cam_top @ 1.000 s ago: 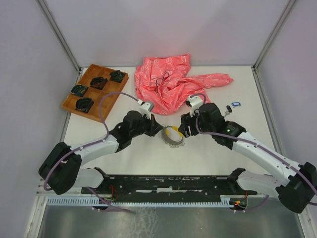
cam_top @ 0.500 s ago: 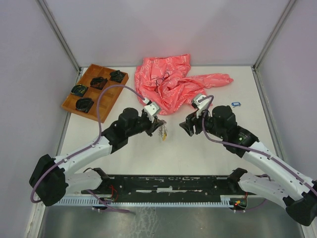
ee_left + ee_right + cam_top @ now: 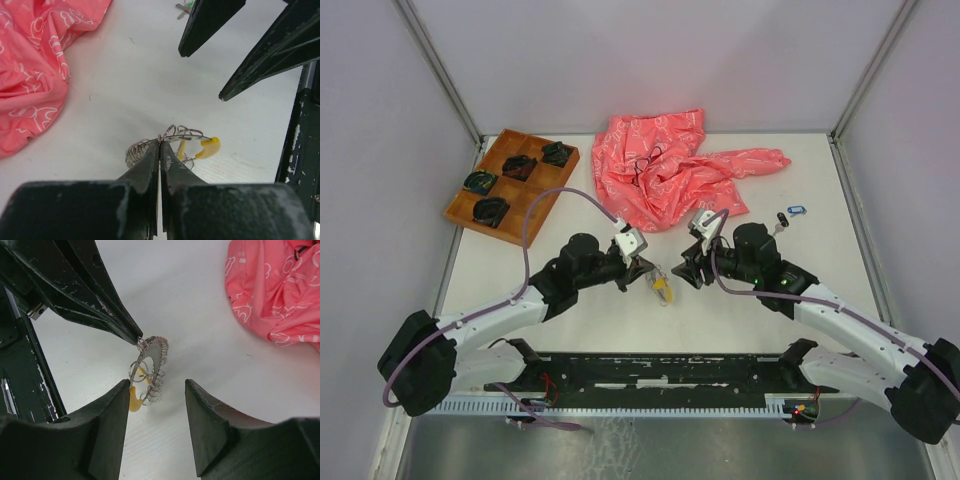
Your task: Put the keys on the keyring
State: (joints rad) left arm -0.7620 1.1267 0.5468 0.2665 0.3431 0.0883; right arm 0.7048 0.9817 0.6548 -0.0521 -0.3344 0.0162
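Left tool [image 3: 160,144] is clamped shut on the keyring [image 3: 137,152] just in front of the pink cloth [image 3: 35,65], yellow key [image 3: 210,146] seemingly threaded on; right tool [image 3: 157,385] gapes beside it, while blue key [image 3: 797,210] and black key [image 3: 781,219] wait right of the cloth.

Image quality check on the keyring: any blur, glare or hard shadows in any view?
Top external: even, diffuse light and only soft shadows, but the keyring is too small to resolve its coils. Left wrist: keyring sharp, no blown-out glare; the left gripper turns soft close to the lens. Right wrist: keyring crisp, a faint shadow on the table; the right gripper looks slightly soft.
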